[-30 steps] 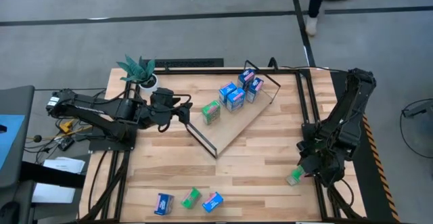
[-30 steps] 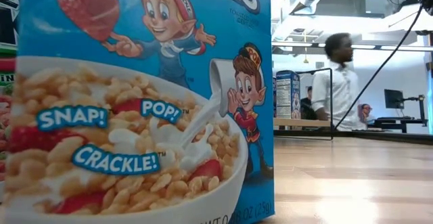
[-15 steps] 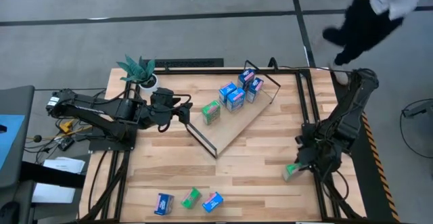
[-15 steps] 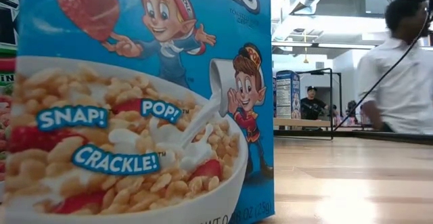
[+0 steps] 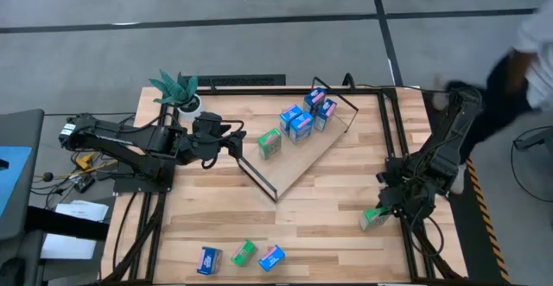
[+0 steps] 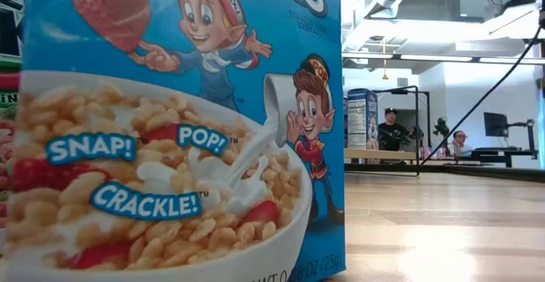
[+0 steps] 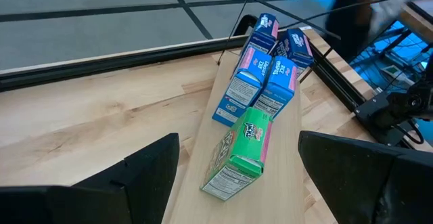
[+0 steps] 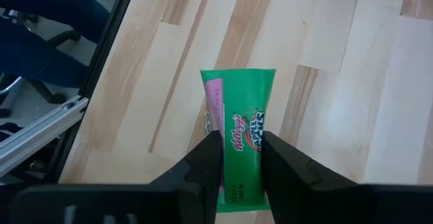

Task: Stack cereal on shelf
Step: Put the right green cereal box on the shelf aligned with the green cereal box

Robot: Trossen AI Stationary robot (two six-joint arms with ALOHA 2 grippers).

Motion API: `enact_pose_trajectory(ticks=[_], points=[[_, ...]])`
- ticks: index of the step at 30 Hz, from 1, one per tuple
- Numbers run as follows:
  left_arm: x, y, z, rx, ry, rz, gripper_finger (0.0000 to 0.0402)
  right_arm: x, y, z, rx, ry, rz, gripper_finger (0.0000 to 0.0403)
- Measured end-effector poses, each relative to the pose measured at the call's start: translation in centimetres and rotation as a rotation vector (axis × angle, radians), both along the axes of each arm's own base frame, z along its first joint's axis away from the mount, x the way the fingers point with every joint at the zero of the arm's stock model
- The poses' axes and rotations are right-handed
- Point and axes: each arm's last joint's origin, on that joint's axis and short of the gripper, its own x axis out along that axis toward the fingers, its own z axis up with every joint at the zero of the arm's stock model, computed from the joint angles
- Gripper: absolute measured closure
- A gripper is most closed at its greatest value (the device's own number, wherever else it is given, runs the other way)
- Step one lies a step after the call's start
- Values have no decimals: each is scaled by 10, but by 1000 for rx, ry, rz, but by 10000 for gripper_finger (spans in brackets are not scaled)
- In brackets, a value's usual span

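Note:
The shelf (image 5: 304,152) is a light-wood board lying slantwise across the table's middle. A green cereal box (image 5: 270,143) and several blue ones (image 5: 301,126) stand on it; the left wrist view shows them too (image 7: 240,153). My left gripper (image 5: 239,143) hovers open just left of the shelf, pointing at the green box. My right gripper (image 5: 386,212) is near the table's right edge, shut on another green box (image 5: 374,219). Two blue boxes and a green one (image 5: 244,252) lie at the near edge. One blue box (image 6: 170,129) fills the low view. My right gripper pinches the green box (image 8: 238,126) between its two fingers (image 8: 208,158), one on each long side, at the end nearest the wrist (image 8: 240,183). The fingers come from above, lying along the box. Its other end points away over the tabletop.
A potted plant (image 5: 179,90) stands at the table's far left corner. Black frame rails (image 5: 393,148) run along the right edge beside my right arm. Bare tabletop lies between the shelf and the near-edge boxes. A person passes beyond the right side (image 5: 527,53); people sit in the room behind (image 6: 393,129).
My right gripper, shut on the green box, has carried it a little toward the table's left and far side. My left arm has kept still. A person has walked past beyond the table's far right corner.

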Motion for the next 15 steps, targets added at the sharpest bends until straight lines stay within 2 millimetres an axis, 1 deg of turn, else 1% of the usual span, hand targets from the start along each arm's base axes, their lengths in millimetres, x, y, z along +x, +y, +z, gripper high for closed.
enact_pose_trajectory(ticks=[4, 8, 11, 15], points=[[0, 0, 0, -1, -1, 0, 109, 1, -4, 3, 9, -16, -8, 284], [0, 0, 0, -7, -12, 4, 109, 2, -11, 14, -18, -59, 23, 284], [1, 0, 2, -11, -29, 4, 109, 6, -19, 21, -92, -107, 33, 284], [1, 0, 2, -12, -33, 4, 109, 16, -29, 38, -229, -227, 73, 284]])
